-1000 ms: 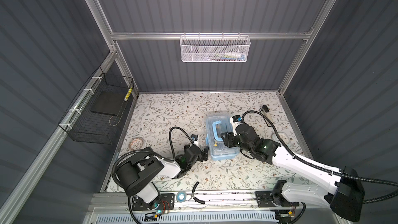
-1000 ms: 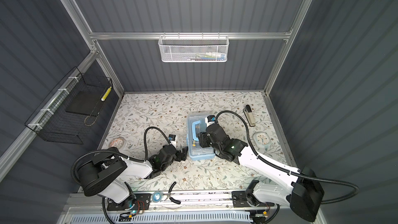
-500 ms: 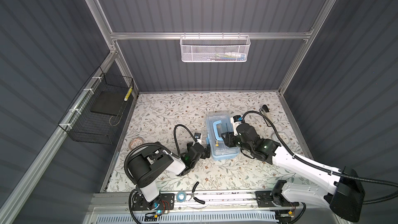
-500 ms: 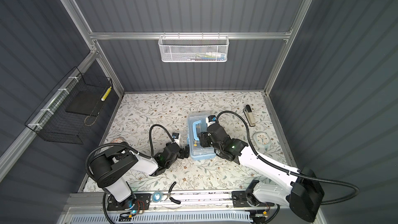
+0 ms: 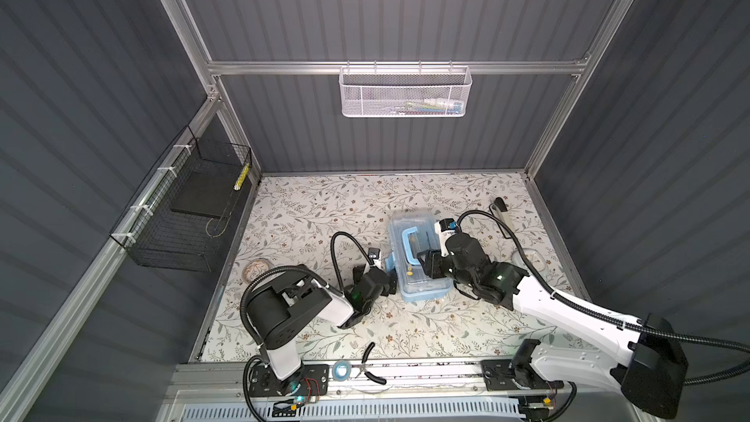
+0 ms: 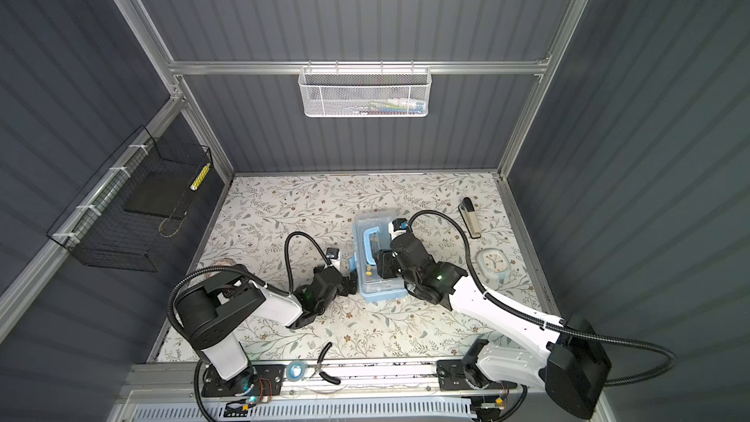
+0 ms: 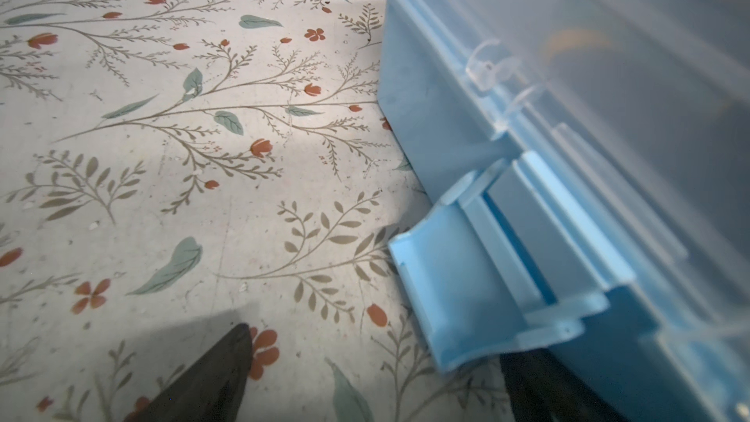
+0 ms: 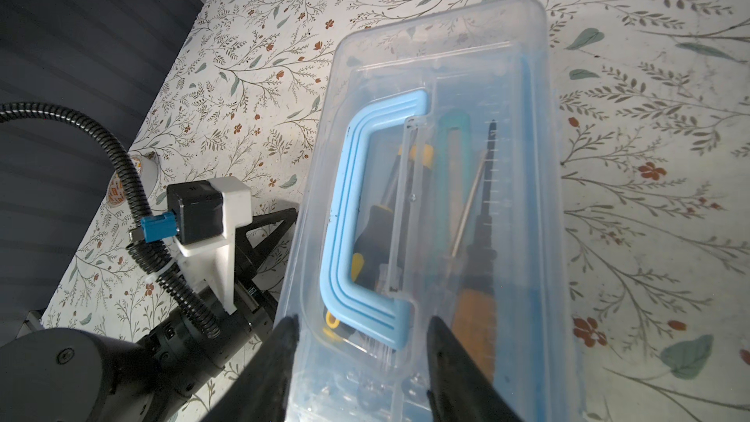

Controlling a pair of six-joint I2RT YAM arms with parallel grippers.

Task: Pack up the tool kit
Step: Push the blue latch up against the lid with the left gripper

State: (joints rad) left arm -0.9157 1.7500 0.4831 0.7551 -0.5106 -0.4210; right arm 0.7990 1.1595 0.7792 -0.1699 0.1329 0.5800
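Observation:
The tool kit box has a blue base, a clear lid and a blue handle. Its lid is down, and screwdrivers show through it. In the left wrist view a blue latch sticks out from the box's side. My left gripper is open at floor level. One finger is out over the mat and the other is under the latch against the box. My right gripper hovers over the lid, jaws apart, holding nothing.
Black pliers and a tape roll lie on the front rail. A grey tool and a clear dish sit at the right, and a small round dish at the left. Wire baskets hang on the walls.
My left gripper has barely moved and is still at the box's latch side. The right arm and the box have stayed put.

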